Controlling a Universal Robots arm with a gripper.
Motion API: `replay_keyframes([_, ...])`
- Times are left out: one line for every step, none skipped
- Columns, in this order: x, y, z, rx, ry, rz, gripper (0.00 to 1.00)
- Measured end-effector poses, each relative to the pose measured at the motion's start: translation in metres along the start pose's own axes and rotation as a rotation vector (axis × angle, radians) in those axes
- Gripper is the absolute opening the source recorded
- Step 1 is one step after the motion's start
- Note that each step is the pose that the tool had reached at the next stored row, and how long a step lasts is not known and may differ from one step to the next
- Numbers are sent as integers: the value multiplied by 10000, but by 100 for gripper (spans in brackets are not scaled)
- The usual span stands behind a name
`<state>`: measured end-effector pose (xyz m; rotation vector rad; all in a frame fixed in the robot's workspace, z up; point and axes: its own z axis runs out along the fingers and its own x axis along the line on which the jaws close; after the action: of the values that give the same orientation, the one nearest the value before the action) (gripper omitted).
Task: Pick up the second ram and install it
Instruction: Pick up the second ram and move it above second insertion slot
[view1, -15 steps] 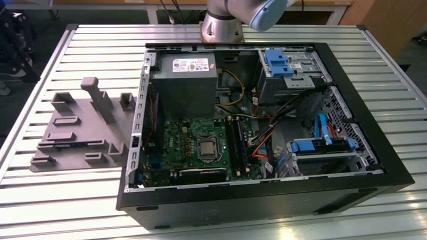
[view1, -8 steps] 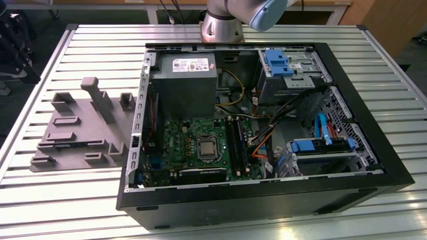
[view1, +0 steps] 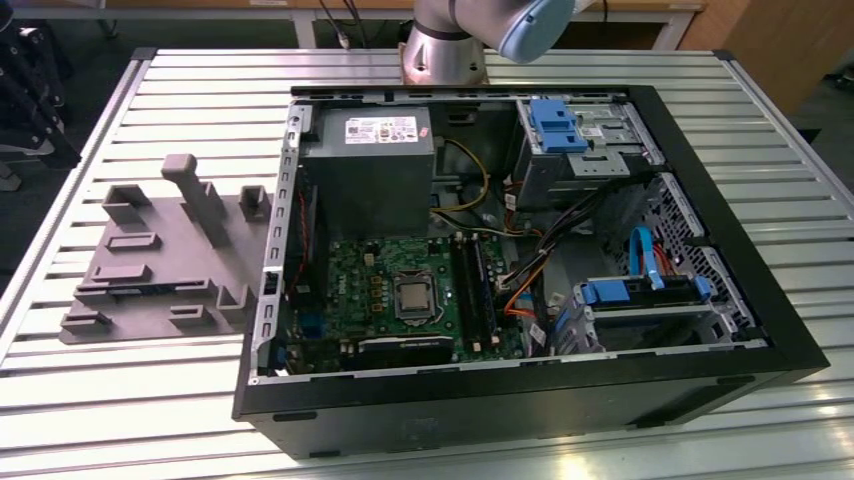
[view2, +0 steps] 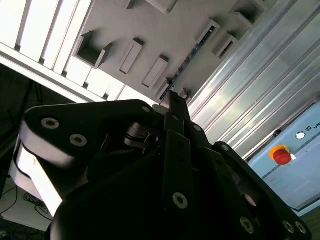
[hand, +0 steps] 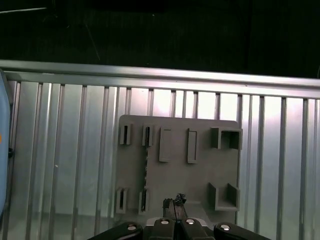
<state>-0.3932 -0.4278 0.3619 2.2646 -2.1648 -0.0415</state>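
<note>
The fingers (hand: 168, 207) are pressed together, or very nearly, with nothing seen pinched between them, and they hang over the near edge of a grey holder (hand: 200, 175). The second ram (view2: 187, 62) stands on edge in a narrow slot of that holder. In the second wrist view it runs as a thin dark blue line away from the fingertips, its closer end just beside them in the picture. How far below them it lies cannot be told. By its look the stick should be light and stiff, a flat circuit board that will not flex but could crack or scuff. Its chips and contact edge are best left untouched, so a hold across the two flat faces near the middle of the exposed long edge seems soundest. With smooth board faces and a thin edge, a squeeze that is off square could tip it in the slot. The holder is matt, moulded grey, with square pockets, raised blocks and slim slots. It rests on a desk (hand: 75, 150) of ribbed, shiny aluminium slats that throw glare. Beside the holder on the same desk lies an open black computer case (view1: 534, 400) with a green motherboard (view1: 387, 270) inside.
</note>
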Motion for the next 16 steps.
replay_keyframes([0, 0, 0, 0, 0, 0, 11])
replay_keyframes([0, 0, 0, 0, 0, -1, 11])
replay_keyframes([0, 0, 0, 0, 0, -1, 11])
replay_keyframes([0, 0, 0, 0, 0, -1, 11])
replay_keyframes([0, 0, 0, 0, 0, -2, 11])
replay_keyframes([0, 0, 0, 0, 0, -2, 11])
replay_keyframes([0, 0, 0, 0, 0, -2, 17])
replay_keyframes([0, 0, 1, 0, 0, -2, 23])
replay_keyframes([0, 0, 1, 0, 0, -3, 23])
replay_keyframes([0, 0, 1, 0, 0, -3, 29])
replay_keyframes([0, 0, 2, 0, 0, -3, 35])
replay_keyframes([0, -1, 6, 3, -1, -3, 35])
replay_keyframes([0, -1, 12, 4, -2, -3, 41])
replay_keyframes([1, 0, 24, 3, -1, -3, 41])
replay_keyframes([2, 0, 40, 2, -2, 0, 47])
replay_keyframes([4, 0, 58, 1, -2, 7, 47])
